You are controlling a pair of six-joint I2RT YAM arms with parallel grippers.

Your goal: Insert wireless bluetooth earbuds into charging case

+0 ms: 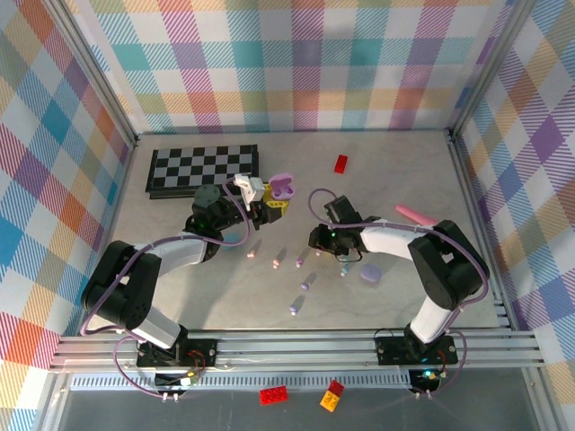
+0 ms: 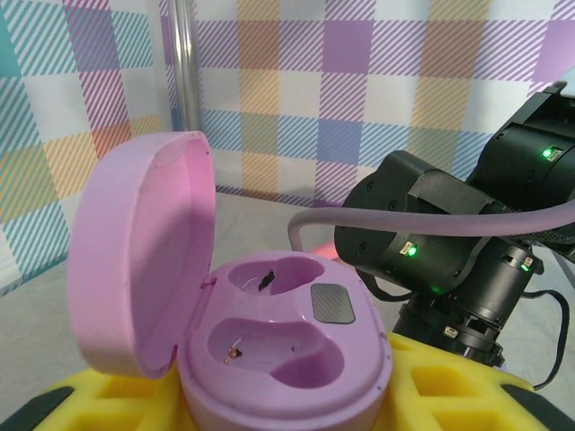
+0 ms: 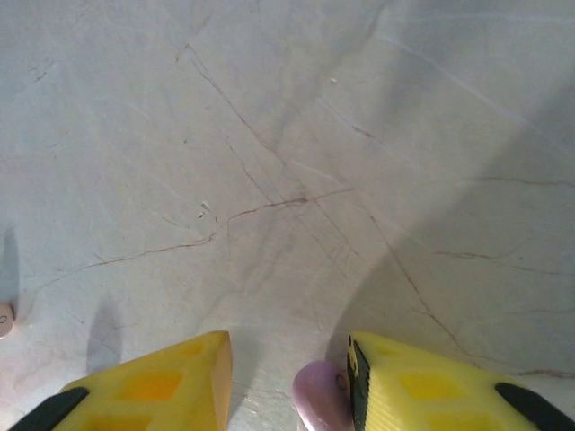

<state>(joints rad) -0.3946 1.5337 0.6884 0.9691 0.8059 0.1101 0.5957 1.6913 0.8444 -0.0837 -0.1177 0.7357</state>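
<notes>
My left gripper (image 1: 268,203) is shut on the base of an open purple charging case (image 1: 283,187), holding it above the table. In the left wrist view the charging case (image 2: 287,337) sits between the yellow fingers (image 2: 467,391), lid (image 2: 135,260) swung up to the left, both wells empty. My right gripper (image 1: 317,240) is low over the table and open. Between its yellow fingers (image 3: 422,377) a purple earbud (image 3: 321,395) lies on the table, close against the right pad. Several more earbuds lie loose, among them one (image 1: 278,259), another (image 1: 309,282) and a third (image 1: 295,306).
A closed purple case (image 1: 370,274) lies right of the right gripper, with a pink rod (image 1: 416,215) behind it. A chessboard (image 1: 203,169) and a red brick (image 1: 341,163) lie at the back. A pale bud (image 3: 4,319) shows at the right wrist view's left edge.
</notes>
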